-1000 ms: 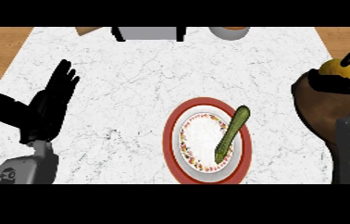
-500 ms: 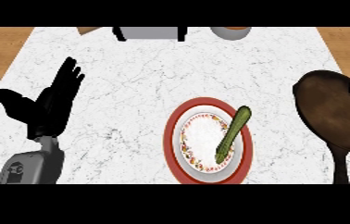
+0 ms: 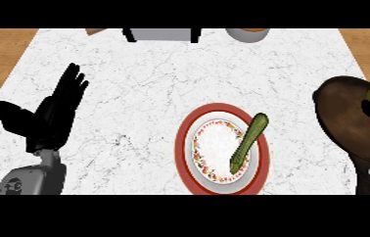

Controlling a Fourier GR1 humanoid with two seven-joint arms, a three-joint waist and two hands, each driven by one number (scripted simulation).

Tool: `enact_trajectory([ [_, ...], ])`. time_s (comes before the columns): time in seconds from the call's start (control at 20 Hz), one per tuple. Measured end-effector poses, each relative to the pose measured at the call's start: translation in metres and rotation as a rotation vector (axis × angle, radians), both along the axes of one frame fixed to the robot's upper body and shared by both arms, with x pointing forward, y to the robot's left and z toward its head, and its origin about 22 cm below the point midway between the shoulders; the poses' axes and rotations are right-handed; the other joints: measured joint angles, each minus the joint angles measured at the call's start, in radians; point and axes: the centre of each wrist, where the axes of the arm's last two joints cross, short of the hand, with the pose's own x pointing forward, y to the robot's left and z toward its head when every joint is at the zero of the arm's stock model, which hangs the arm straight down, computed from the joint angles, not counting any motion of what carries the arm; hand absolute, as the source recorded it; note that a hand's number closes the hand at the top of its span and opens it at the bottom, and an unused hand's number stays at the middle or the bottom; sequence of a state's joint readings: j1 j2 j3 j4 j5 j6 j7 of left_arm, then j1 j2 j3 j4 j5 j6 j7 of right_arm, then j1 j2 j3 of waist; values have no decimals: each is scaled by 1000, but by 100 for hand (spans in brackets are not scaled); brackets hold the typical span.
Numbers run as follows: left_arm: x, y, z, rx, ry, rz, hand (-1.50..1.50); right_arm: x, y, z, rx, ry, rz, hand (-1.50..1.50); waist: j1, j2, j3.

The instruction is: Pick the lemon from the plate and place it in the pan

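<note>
Nearest, at the lower left, a grey forearm [image 3: 33, 178] comes in from the edge; a dark mark sits on its casing, too small to read. Just beyond it, right of centre, a red-rimmed plate [image 3: 186, 148] sits on the white marbled counter [image 3: 145, 84], carrying a smaller white plate with a speckled border [image 3: 213, 148]. A sliver of the lemon shows at the right edge, over the pan, but no lemon shows on the plate. What lies there is a long green vegetable [image 3: 247, 143], on the plate's right half, its long axis running from near-left to far-right and its far tip reaching past the inner plate toward the red rim. The left robot hand [image 3: 54, 116] rests above its forearm near the left edge, released, fingers straight and pointing away, grasping nothing. It is well apart from the plate, which lies to its right and slightly nearer. The dark brown pan [image 3: 341, 111] sits at the right edge, partly cut off, its handle trailing toward the near side. It is close beside the plate with bare counter between them. The right robot hand is almost wholly out of view, so nothing can be said of its fingers. I judge that side the nearer one for any move between plate and pan. At the far edge stand a pale boxy appliance [image 3: 162, 34] and a round grey cup [image 3: 247, 34]. Neither carries a brand, label or readable writing.
</note>
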State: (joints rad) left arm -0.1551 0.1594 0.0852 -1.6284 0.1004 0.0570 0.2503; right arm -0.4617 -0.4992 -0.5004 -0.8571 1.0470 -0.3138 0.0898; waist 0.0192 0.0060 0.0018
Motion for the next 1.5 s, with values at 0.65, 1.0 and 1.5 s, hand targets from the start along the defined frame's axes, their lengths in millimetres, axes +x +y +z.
enact_trajectory([
  [0.65, 9, 2, 1, -3, 4, 5, 0, -18, -31, -46, 285, -54, -44, -150, -7, 0, 0],
  [1.0, 2, 11, -1, -4, 12, 24, 0, -45, -62, -37, 461, -336, -38, -150, -25, -8, 0],
  [1.5, -5, 16, -5, 4, 22, 46, 0, -157, -119, -45, 698, -575, 57, -150, -51, -14, -3],
])
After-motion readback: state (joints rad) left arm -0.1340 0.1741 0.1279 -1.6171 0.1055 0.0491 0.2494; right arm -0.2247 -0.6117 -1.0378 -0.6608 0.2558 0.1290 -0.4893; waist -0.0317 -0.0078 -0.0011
